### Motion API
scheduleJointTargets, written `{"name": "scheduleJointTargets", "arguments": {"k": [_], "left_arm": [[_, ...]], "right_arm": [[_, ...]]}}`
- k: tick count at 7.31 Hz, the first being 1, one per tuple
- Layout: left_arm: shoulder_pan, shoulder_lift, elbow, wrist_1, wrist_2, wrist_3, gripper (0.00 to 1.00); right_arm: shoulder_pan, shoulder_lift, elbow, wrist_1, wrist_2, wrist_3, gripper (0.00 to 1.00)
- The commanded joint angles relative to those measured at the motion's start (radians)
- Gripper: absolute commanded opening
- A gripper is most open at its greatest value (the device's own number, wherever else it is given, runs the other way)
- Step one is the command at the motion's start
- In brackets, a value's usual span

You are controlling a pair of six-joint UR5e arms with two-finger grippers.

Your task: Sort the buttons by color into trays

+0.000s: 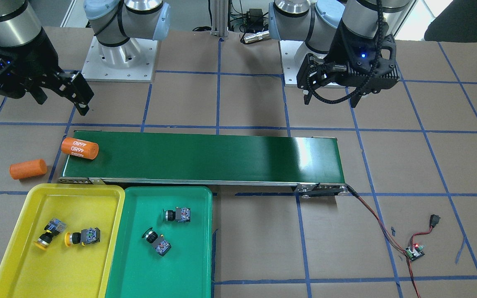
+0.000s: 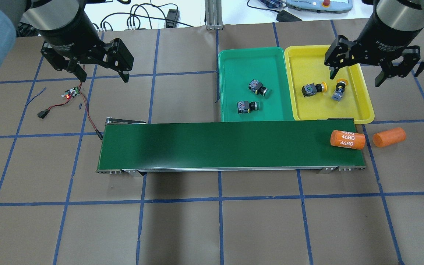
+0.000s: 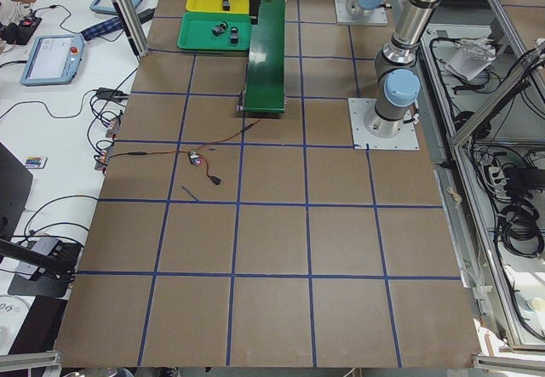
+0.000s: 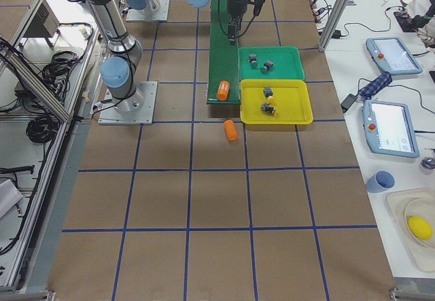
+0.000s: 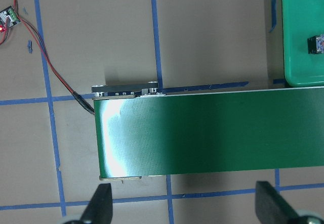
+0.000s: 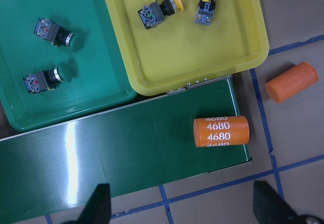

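Both yellow buttons sit in the yellow tray at two o'clock on the tabletop, both green buttons in the green tray at one, left gripper and right gripper spread wide and empty, so we fear a careless right-arm dip knocking a sorted button out.

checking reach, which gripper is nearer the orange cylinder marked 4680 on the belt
Right. The right gripper hovers over the yellow tray, just beyond the 4680 cylinder; the left gripper hangs near the conveyor belt's opposite end.
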Motion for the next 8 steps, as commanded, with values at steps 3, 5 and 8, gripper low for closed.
{"name": "scheduleJointTargets", "arguments": {"k": [3,5,8], "left_arm": [[0.0,0.003,0.0,-0.001,0.0,0.0,1.0],[0.0,0.003,0.0,-0.001,0.0,0.0,1.0],[0.0,0.004,0.0,-0.003,0.002,0.0,1.0]], "right_arm": [[0.119,-0.031,0.024,0.07,-0.004,-0.043,1.0],[0.105,-0.023,0.026,0.111,-0.015,-0.043,1.0],[0.084,-0.025,0.015,0.108,-0.01,-0.046,1.0]]}}
